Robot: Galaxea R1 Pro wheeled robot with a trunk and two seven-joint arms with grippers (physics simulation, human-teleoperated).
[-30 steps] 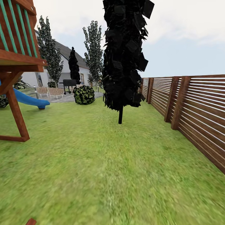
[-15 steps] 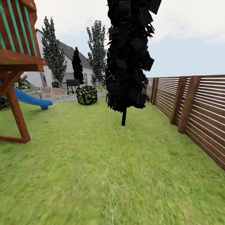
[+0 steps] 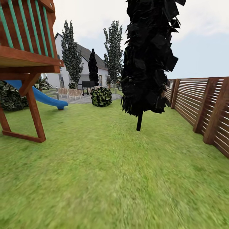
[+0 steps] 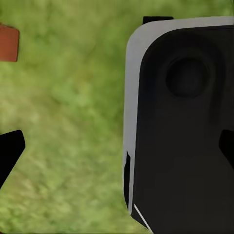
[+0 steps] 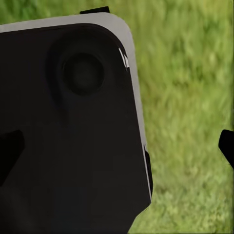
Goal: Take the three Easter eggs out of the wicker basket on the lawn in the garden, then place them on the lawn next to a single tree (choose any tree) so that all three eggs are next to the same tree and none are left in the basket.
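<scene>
The lawn (image 3: pixel 105 178) spreads ahead of me, mottled green. Two tall trees with dark, pale-flecked leaves stand far off by the white house, one (image 3: pixel 71 54) behind the slide and one (image 3: pixel 113 51) nearer the middle. The wicker basket and the Easter eggs are out of view. My left gripper (image 4: pixel 117 151) hangs open over grass and the robot's black base, with nothing between its fingers. My right gripper (image 5: pixel 117 148) is likewise open and empty above the base and grass.
A near-black tree (image 3: pixel 148 54) on a thin black trunk stands ahead, right of centre. A wooden play tower (image 3: pixel 25 60) with a blue slide (image 3: pixel 47 99) is at the left. A slatted fence (image 3: pixel 203 105) runs along the right. A round bush (image 3: pixel 101 96) edges the patio.
The whole head picture has slid to the right, so the camera has turned left. More of the play tower shows and less of the fence. Nothing in the garden has moved.
</scene>
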